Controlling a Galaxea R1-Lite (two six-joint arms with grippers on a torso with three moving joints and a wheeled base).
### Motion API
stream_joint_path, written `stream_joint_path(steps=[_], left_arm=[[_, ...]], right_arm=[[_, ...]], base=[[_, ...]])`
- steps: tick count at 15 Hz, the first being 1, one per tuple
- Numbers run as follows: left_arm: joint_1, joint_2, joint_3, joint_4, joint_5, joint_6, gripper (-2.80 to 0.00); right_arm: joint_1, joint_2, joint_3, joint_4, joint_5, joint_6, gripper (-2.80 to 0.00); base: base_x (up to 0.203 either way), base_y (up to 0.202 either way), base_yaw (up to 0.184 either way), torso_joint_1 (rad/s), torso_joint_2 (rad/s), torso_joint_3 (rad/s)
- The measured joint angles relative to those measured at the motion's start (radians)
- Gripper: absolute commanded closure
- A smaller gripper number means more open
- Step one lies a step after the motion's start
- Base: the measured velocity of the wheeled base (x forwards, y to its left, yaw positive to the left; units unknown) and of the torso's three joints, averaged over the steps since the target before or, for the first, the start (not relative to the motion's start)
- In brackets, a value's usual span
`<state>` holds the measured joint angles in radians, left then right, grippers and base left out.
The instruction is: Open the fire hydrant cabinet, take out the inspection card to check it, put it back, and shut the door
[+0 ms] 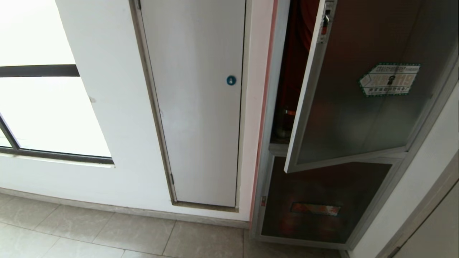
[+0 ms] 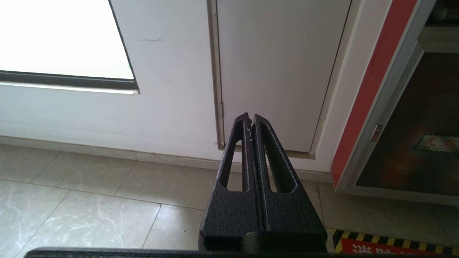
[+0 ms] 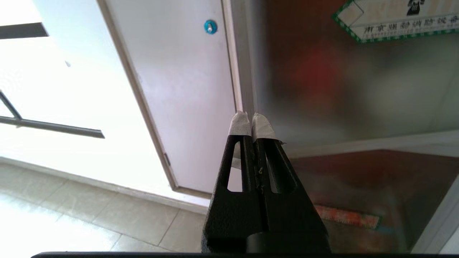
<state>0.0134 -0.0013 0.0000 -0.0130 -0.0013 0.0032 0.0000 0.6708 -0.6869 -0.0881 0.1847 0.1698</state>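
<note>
While the door [image 1: 355, 107] hung ajar off the fire hydrant cabinet [image 1: 267, 150], the right end effector [image 3: 251, 120], fingers together and empty, pointed at its near edge, seemingly to swing it.

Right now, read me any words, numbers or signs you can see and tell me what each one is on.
"119", large pale digits, partly legible: green-bordered sticker on the door.
Sticker's small Chinese lines and telephone symbol: too blurred to read.
Red label on the lower panel: unreadable.
Red floor sign with yellow-black border: cut off, unreadable.
Blue round lock on the white panel: no text.
</note>
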Motion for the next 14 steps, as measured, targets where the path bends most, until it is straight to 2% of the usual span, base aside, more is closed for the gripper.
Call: stream_joint_path(steps=[4, 10, 12, 14], left_arm=[[0.000, 0.000, 0.000, 0.000, 0.000, 0.000, 0.00], [0.000, 0.000, 0.000, 0.000, 0.000, 0.000, 0.00], [0.000, 0.000, 0.000, 0.000, 0.000, 0.000, 0.00], [0.000, 0.000, 0.000, 0.000, 0.000, 0.000, 0.00]], right_arm=[[0.000, -0.234, 0.191, 0.050, 0.030, 0.000, 0.00], [0.000, -0.482, 0.405, 0.051, 0.027, -0.004, 0.00], [0.000, -0.552, 0.476, 0.055, -0.014, -0.029, 0.00], [0.000, -0.617, 0.561, 0.050, -0.092, -0.095, 0.00]], base=[[0.000, 0.000, 0.000, 0.000, 0.00, 0.000], [0.000, 0.000, 0.000, 0.000, 0.00, 0.000], [0.000, 0.000, 0.000, 0.000, 0.00, 0.000], [0.000, 0.000, 0.000, 0.000, 0.00, 0.000]])
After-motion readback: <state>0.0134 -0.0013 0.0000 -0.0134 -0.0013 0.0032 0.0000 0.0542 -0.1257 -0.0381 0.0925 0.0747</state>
